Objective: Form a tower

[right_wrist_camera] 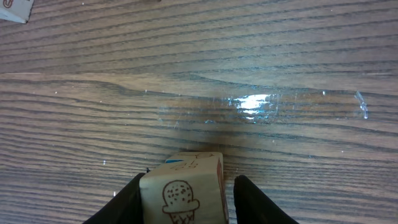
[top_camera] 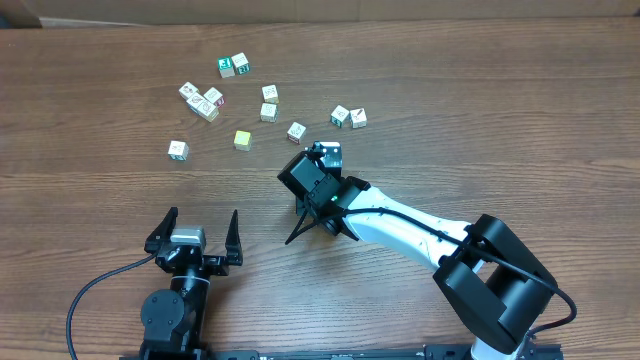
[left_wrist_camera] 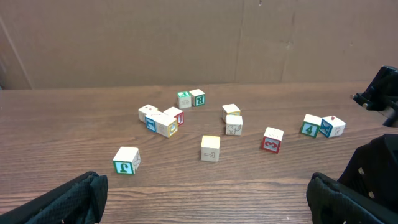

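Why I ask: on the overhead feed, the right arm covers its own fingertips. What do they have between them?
Observer: In the right wrist view, the right gripper straddles a pale cube with an ice-cream cone drawn on its face.
Operator: Clamped?
Observer: Not clearly. A dark sliver shows between the cube and the finger on the picture's right.
Operator: Anything stacked yet?
Observer: Yes, the ice-cream cube is on another cube. The left wrist view, low over the table, shows the loose cubes lying singly, for example the red 3 cube.
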